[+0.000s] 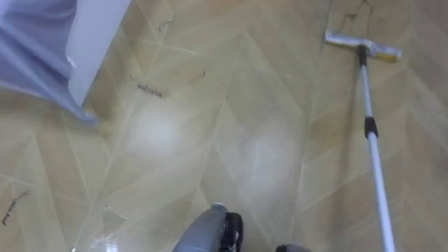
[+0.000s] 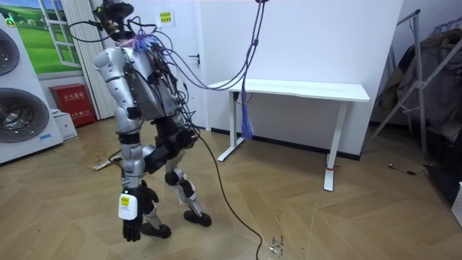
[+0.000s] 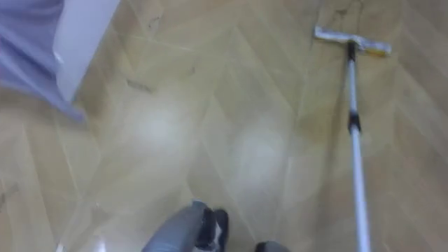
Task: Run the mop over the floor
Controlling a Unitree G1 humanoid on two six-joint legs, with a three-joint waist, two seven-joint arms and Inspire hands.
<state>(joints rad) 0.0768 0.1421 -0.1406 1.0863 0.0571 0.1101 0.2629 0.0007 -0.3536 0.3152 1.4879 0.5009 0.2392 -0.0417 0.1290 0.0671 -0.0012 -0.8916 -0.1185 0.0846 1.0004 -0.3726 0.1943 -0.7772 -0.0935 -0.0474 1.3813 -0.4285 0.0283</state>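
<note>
The mop (image 1: pixel 372 140) lies out across the herringbone wood floor (image 1: pixel 210 126), ahead of the robot and to its right. Its flat pale mop head (image 1: pixel 362 46) rests on the boards at the top right of the eye views. The white handle (image 1: pixel 376 175), with a dark collar partway down, runs back from the head and leaves the picture at the lower right edge, so what holds its near end cannot be told. A few dark scuff marks (image 1: pixel 149 90) show on the boards left of the middle, and the corner of a white appliance (image 1: pixel 91 42) juts in at the upper left, well apart from the mop head. In the room view the robot stands mid-room with knees bent, its front toward the room view's left, where stacked white washing machines (image 2: pixel 18 108) and a red box (image 2: pixel 72 105) stand. A white table (image 2: pixel 299 89) stands behind it against the wall. The left hand (image 2: pixel 133 224) hangs low beside the near leg, fingers loose and pointing down, holding nothing.
</note>
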